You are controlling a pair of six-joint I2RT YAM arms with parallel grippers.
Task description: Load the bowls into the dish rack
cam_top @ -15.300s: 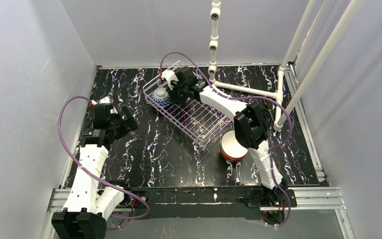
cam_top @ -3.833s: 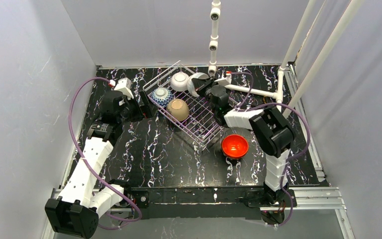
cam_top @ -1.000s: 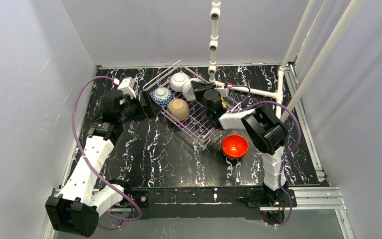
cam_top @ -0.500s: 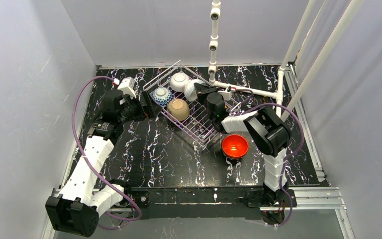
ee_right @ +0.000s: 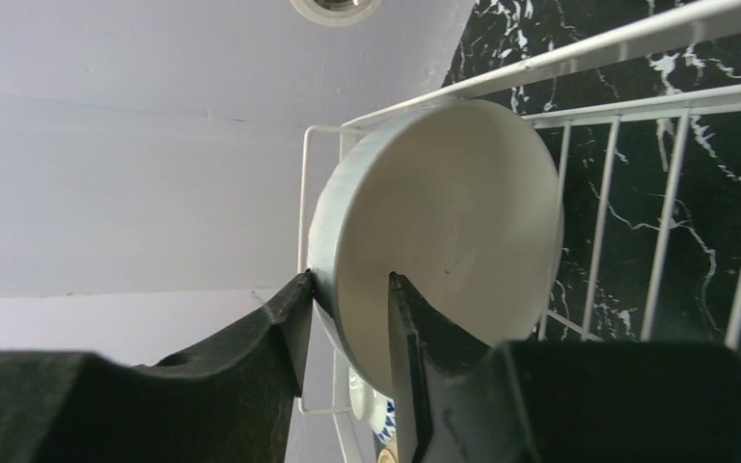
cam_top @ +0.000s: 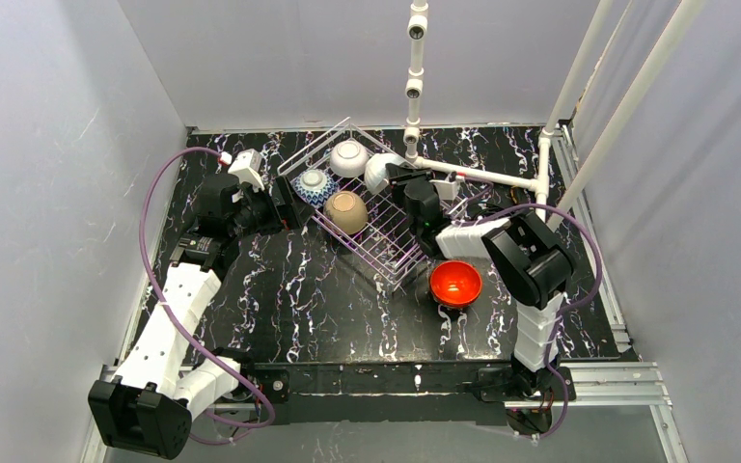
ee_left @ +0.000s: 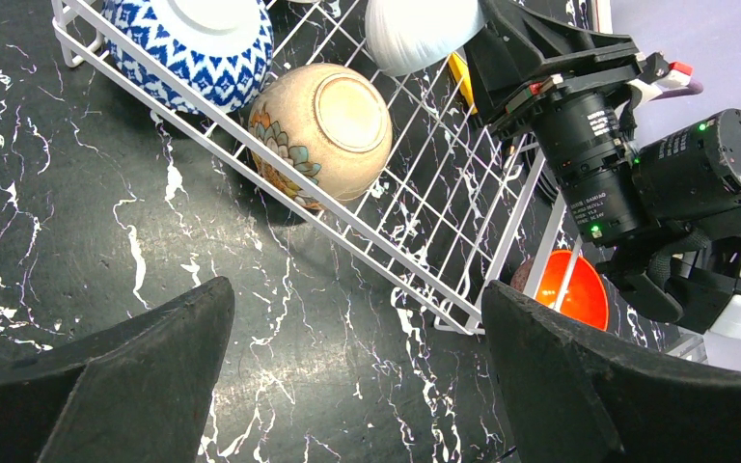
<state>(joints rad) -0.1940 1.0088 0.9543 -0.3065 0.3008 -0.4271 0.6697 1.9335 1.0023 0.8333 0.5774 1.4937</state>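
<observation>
Right arm (cam_top: 461, 236) reaches over the dish rack (cam_top: 391, 241) to its far-right side. The right jaws are part-way open and straddle the rim of a white bowl (ee_right: 444, 222), with the outer finger (ee_right: 285, 333) on the wall and the inner finger (ee_right: 420, 338) inside the bowl. The gap looks wider than the wall, so I read it as unclamped, not a firm pinch. The bowl stands on edge, propped by the rack's far-right side wires. A rim pinch makes sense, since the rim is the only part thin enough for these jaws.

Left arm (cam_top: 178, 309): left jaws wide open and empty, hovering over the tabletop (cam_top: 328, 299) just off the rack's near-left side. Nothing there to grab, so it's probably parked clear.

Inside the rack:
- blue-patterned bowl (ee_left: 203, 43) at the left corner, foot-up so it drains
- tan bowl (ee_left: 333, 130) against the near-left side wire, also foot-up
- second white bowl (cam_top: 349, 157) at the far corner

That makes four in. The red-orange bowl (cam_top: 455, 283) sits mouth-up on the tabletop just off the rack's near-right side, not loaded. I can't find the sixth bowl in any view.

In the way:
- white pipe frame (cam_top: 487, 177) just beside the rack's far-right side leaves little room to back out there
- the rack's low side wall means the red-orange bowl must be lifted over
- free grid is at the rack's near end

Risk: the edge-standing white bowl could tip once the jaws clear.
</observation>
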